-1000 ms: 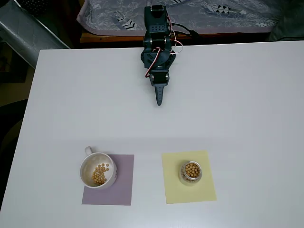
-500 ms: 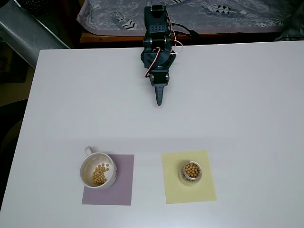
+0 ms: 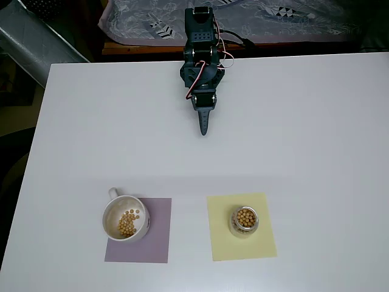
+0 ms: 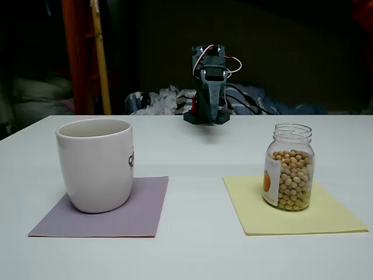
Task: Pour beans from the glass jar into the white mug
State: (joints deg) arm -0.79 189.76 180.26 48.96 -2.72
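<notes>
Currently, step: the approach has not begun; arm folded at the far table edge.
Gripper: fingers pressed together to a point, holding nothing, well apart from both vessels.
Jar: upright on the yellow mat, beans filling most of it.
Mug: upright on the purple mat, a few beans already inside.
Next move: likely reach forward, spread the fingers, close around the jar's side.
Change: nothing has moved since the earlier pictures.
</notes>
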